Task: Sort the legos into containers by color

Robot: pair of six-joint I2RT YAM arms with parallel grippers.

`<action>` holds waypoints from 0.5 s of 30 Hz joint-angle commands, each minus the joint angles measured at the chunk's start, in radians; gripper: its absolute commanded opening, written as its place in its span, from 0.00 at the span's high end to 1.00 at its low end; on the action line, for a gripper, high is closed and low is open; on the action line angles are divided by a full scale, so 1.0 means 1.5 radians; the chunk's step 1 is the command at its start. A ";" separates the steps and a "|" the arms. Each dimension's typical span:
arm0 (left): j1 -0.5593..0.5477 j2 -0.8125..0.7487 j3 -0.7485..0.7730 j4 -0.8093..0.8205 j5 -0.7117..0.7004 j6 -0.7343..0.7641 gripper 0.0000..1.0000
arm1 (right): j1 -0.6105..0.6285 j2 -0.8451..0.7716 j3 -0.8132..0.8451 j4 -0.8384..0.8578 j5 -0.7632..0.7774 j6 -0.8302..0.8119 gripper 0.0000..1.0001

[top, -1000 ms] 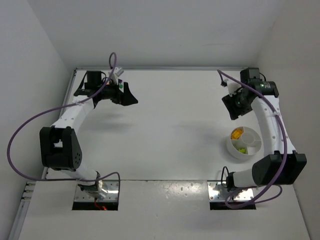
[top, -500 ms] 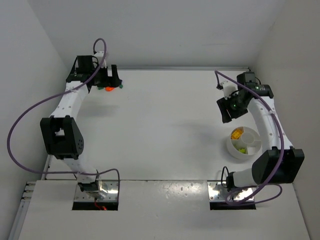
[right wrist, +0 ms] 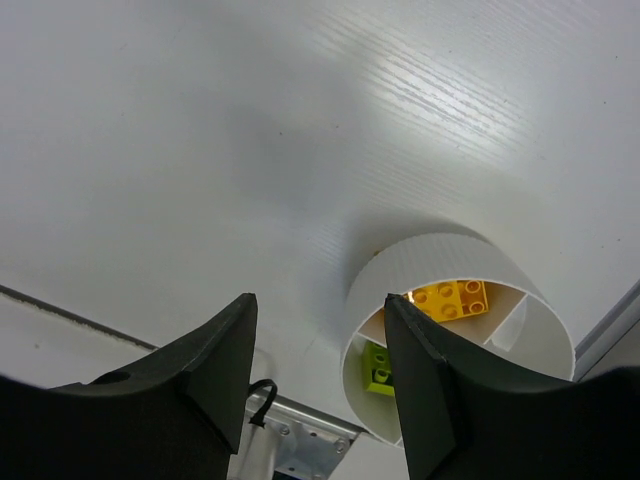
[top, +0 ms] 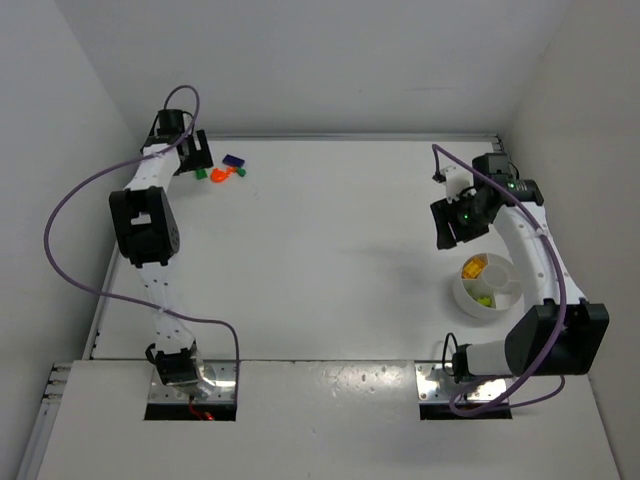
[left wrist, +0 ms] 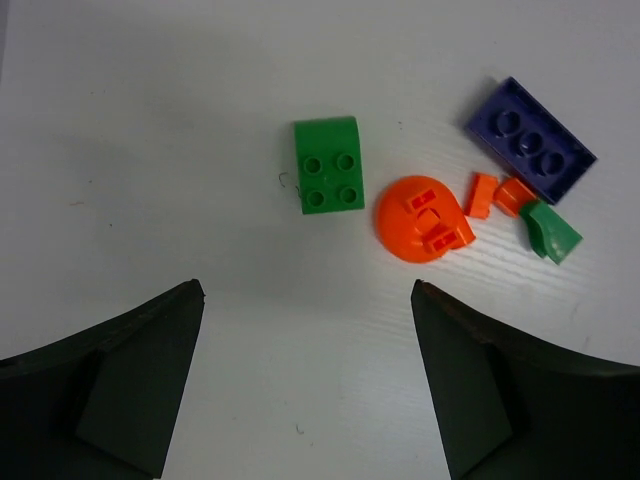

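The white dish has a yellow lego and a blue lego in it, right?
Not quite. The white dish holds a yellow lego and a lime-green lego, not a blue one; the right wrist view shows it. The blue lego lies outside the dish, in the left wrist view.

Glossy plastic legos [left wrist: 329, 166], faintly grained white table [left wrist: 150, 120], smooth white dish [right wrist: 430, 265]

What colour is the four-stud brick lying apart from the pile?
Green; the four-stud brick shows best in the left wrist view.
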 commanded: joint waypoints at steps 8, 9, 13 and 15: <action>-0.034 0.091 0.119 0.022 -0.119 -0.046 0.10 | -0.004 -0.024 -0.006 0.028 -0.004 0.017 0.46; -0.034 0.101 0.125 0.022 -0.119 -0.054 0.11 | -0.004 -0.024 -0.006 0.028 0.003 0.017 0.46; -0.034 0.120 0.138 0.022 -0.125 -0.061 0.16 | -0.004 -0.024 -0.006 0.028 0.003 0.017 0.46; -0.034 0.128 0.138 0.022 -0.132 -0.061 0.18 | -0.004 -0.024 -0.006 0.028 0.003 0.017 0.46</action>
